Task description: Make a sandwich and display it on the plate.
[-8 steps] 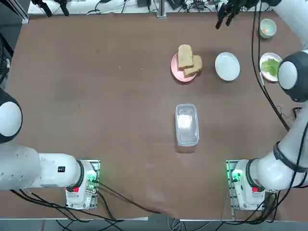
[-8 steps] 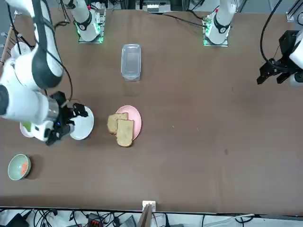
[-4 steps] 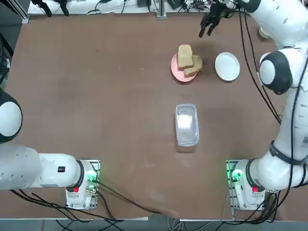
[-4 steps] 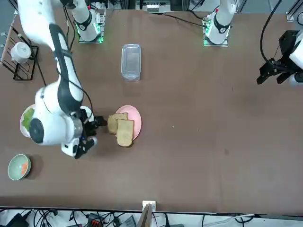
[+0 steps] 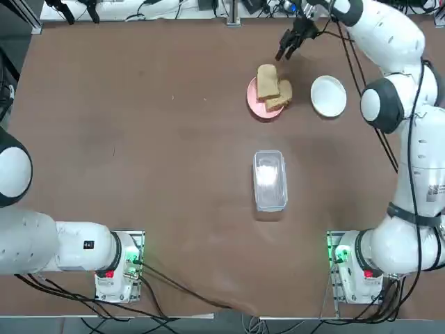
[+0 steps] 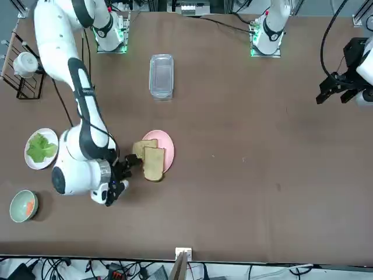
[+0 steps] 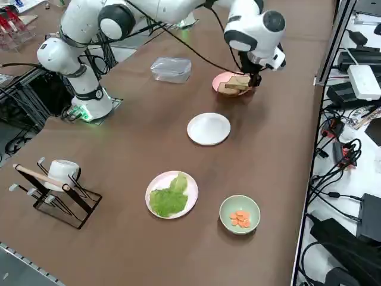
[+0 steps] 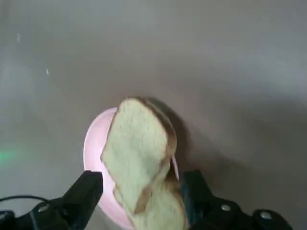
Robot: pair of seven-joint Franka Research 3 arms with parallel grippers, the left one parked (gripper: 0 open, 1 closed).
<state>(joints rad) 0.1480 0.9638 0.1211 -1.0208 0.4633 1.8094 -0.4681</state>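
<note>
The sandwich's parts lie apart. Two tan bread slices overlap on a pink plate; they also show as bread slices in the right wrist view. The white plate stands bare just to their right, seen too as the white plate; the arm hides it in the front view. My right gripper hovers at the far edge of the pink plate, open and holding nothing. Its fingers frame the bread in the wrist view.
A lettuce leaf lies on a pinkish-white plate, and a green bowl holds orange bits. A clear lidded container sits mid-table. A wire rack with a white cup stands at the table's right end.
My right arm has swung left from beside the white plate to the bread on the pink plate. The gripper has stayed open.
</note>
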